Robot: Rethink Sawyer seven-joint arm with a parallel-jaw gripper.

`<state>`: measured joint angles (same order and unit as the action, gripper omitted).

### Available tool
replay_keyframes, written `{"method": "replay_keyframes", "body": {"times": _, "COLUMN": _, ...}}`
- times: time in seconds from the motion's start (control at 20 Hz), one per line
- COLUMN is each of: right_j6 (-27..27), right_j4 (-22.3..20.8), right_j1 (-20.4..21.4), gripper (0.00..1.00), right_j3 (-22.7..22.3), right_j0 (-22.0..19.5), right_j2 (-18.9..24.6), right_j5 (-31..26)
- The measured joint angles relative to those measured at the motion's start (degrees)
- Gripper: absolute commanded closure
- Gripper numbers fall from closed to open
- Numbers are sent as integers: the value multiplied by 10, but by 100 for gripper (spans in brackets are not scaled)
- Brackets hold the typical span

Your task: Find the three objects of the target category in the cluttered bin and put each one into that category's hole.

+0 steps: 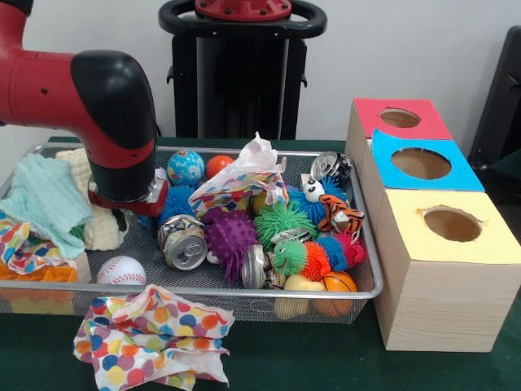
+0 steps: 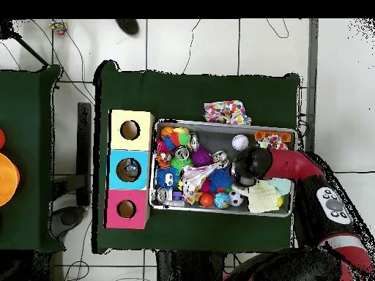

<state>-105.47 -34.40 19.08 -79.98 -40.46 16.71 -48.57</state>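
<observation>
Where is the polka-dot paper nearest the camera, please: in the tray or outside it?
Outside: the polka-dot paper lies crumpled on the green table, in front of the tray.

A red arm (image 2: 289, 162) reaches over the cluttered bin (image 2: 220, 124) beside three coloured boxes (image 2: 130, 169)

Red arm (image 1: 49, 90), black elbow joint, red wrist collar.

Mesh bin (image 1: 370, 269) cluttered (cans, balls); three-hole box (image 1: 440, 269) beside.
</observation>
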Motion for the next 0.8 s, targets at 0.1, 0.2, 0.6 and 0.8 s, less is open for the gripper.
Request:
{"method": "replay_keyframes", "body": {"times": 0.1, "right_j6": 0, "right_j4": 0, "right_j1": 4, "gripper": 0, "right_j3": -11, "right_j0": -7, "right_j2": 3, "right_j5": 20}}
{"method": "replay_keyframes", "body": {"times": 0.2, "right_j6": 0, "right_j4": 0, "right_j1": 9, "gripper": 100, "right_j3": -21, "right_j0": -14, "right_j2": 6, "right_j5": 41}}
{"method": "replay_keyframes", "body": {"times": 0.6, "right_j6": 0, "right_j4": -1, "right_j1": 20, "gripper": 100, "right_j3": -28, "right_j0": -18, "right_j2": 19, "right_j5": 59}}
{"method": "replay_keyframes", "body": {"times": 0.8, "right_j6": 0, "right_j4": -1, "right_j1": 23, "gripper": 100, "right_j3": -28, "right_j0": -18, "right_j2": 19, "right_j5": 59}}
